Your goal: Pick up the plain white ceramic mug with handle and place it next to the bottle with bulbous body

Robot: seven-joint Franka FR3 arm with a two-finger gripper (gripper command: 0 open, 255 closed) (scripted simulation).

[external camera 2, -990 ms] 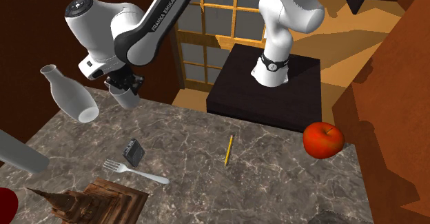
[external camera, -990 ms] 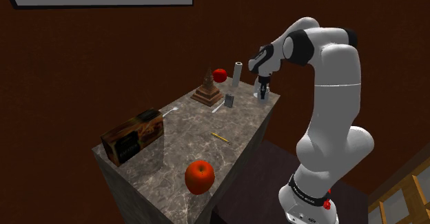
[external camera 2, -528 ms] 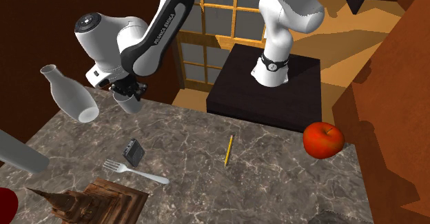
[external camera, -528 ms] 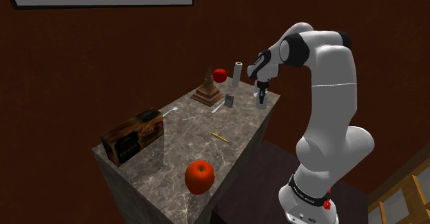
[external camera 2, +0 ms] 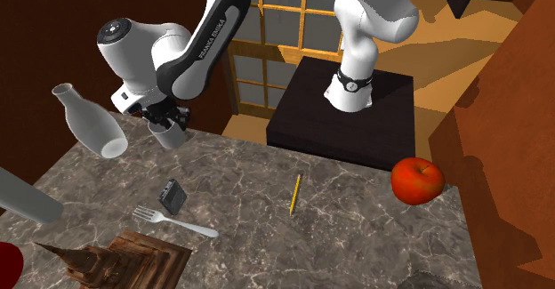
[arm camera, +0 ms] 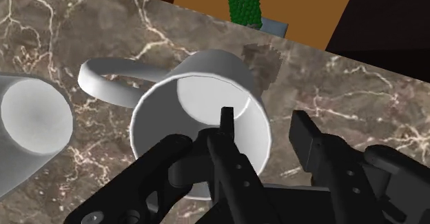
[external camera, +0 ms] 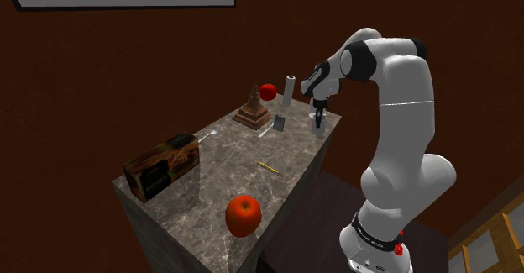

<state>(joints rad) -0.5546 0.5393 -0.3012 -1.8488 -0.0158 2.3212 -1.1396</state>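
Fingers point(arm camera: 227, 143) of the gripper point(arm camera: 262, 119) stand spread astride the wall of the white mug point(arm camera: 203, 92), clasping nothing. It rests on the marble table point(external camera 2: 356, 234), at the bottle's point(external camera 2: 89, 127) three o'clock in the second exterior view. Probably stiff, slick, chippable: pinch the wall opposite the handle point(arm camera: 91, 79).

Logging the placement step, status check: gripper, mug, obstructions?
Gripper open, astride rim of mug. Mug upright, close beside bottle. Nothing seen obstructing.
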